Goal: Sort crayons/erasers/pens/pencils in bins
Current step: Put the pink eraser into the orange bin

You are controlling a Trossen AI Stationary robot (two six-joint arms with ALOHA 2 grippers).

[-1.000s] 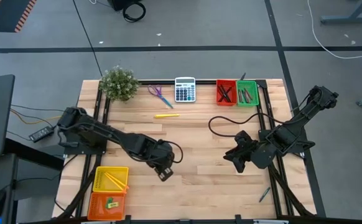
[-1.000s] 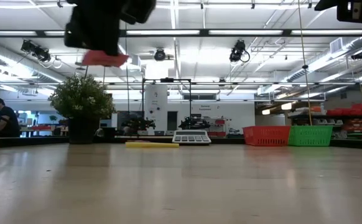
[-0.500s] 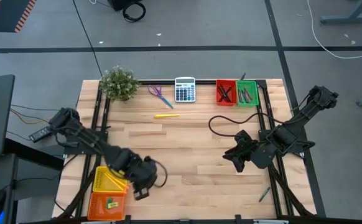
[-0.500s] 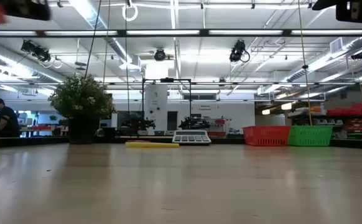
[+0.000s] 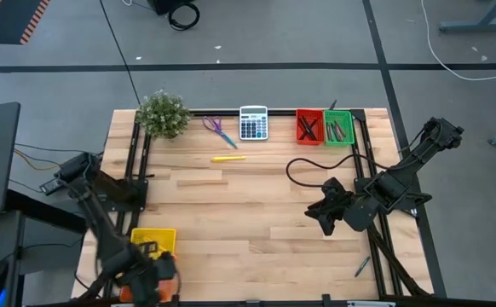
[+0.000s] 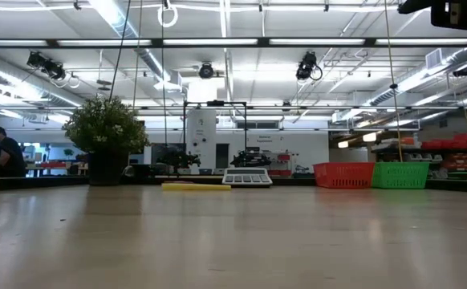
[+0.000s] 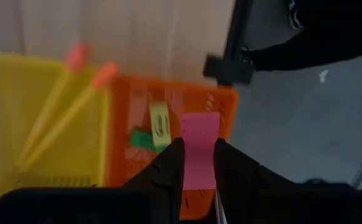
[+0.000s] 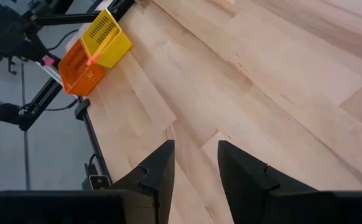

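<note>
On the wooden table (image 5: 256, 205), the left gripper (image 7: 198, 163) is clenching the pink eraser (image 7: 199, 148) above the orange bin (image 7: 196, 106) holding 2 erasers, needing release next, while the right gripper (image 8: 194, 163) is idling, open and empty.

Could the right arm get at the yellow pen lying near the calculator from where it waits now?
Probably yes. The right gripper hangs open and empty over bare tabletop, and nothing stands between it and the yellow pen. The left gripper is busy far off, holding a pink eraser above the orange bin.
</note>
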